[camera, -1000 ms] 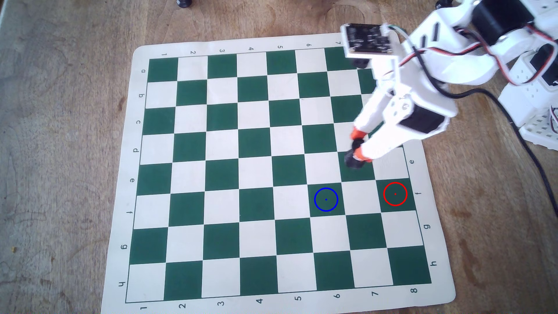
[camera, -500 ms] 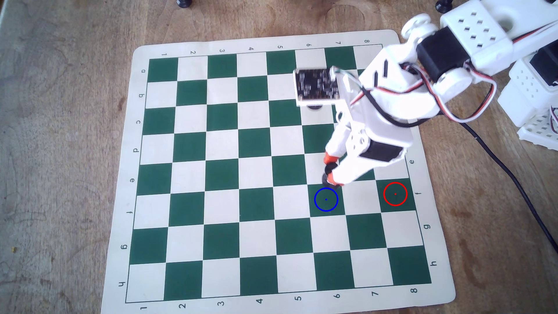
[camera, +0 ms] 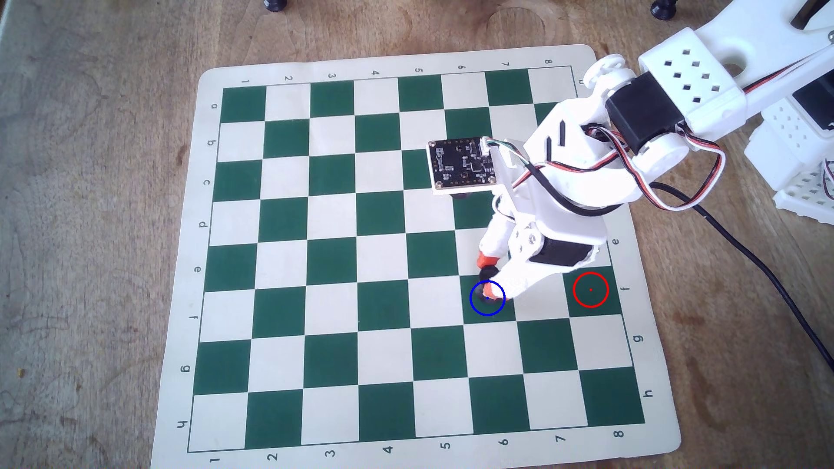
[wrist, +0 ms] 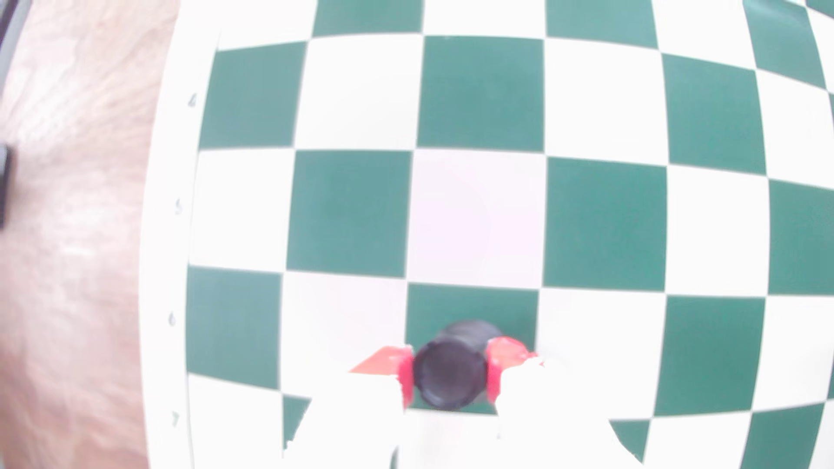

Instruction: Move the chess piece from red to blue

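Note:
The black rook stands on the green square marked by the blue ring, its base inside the ring. My gripper is shut on the rook, its orange-red fingertips at the rook's top. In the wrist view the rook sits between the two red pads, both touching it, on a green square. The red ring lies two squares to the right in the overhead view, with no piece in it. I cannot tell if the rook's base touches the board.
The green and cream chessboard mat lies on a wooden table. The white arm reaches in from the top right, with a black cable trailing off the board's right side. Two black feet stand at the table's far edge.

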You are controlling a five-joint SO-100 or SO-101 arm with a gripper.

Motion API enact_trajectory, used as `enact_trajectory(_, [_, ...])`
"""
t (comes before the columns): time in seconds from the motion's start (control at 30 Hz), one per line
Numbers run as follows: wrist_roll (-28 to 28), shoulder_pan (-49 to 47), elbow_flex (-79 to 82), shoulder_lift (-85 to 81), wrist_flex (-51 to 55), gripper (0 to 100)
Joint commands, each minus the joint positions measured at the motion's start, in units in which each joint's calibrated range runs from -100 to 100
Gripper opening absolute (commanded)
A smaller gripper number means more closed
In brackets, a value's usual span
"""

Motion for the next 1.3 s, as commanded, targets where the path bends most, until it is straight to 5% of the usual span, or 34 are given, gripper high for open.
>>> enact_trajectory(0.0, [0.10, 0.33, -4.78, -0.88, -0.92, 0])
enact_trajectory(1.0, [-0.34, 0.65, -4.14, 1.16, -2.88, 1])
enact_trajectory(1.27, [-0.44, 0.65, -3.60, 0.99, -3.05, 11])
